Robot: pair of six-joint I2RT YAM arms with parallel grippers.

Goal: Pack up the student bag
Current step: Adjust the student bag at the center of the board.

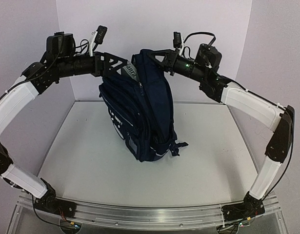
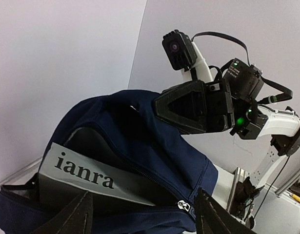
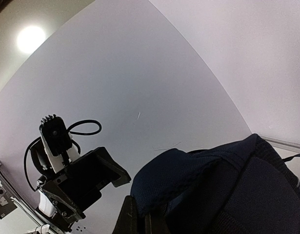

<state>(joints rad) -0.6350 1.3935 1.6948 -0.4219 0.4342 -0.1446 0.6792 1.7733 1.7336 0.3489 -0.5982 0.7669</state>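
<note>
The student bag [image 1: 150, 112], dark navy with thin white stripes, stands upright in the middle of the table. My right gripper [image 1: 162, 57] is shut on the fabric at its top [image 3: 179, 180], pinching it between the fingers [image 3: 131, 219]. The main compartment gapes open toward the left. A white-and-grey book [image 2: 91, 175] lettered "ianra" sits inside the opening and shows as a pale edge [image 1: 132, 69] in the top view. My left gripper [image 2: 145, 217] is open just outside that opening, its fingers wide on either side of the rim near the zip pull [image 2: 184, 205].
The bag rests on a pale grey table [image 1: 81, 156] enclosed by white walls at the back and sides. A metal rail [image 1: 150, 214] with both arm bases runs along the near edge. The two arms arch high over the table's sides.
</note>
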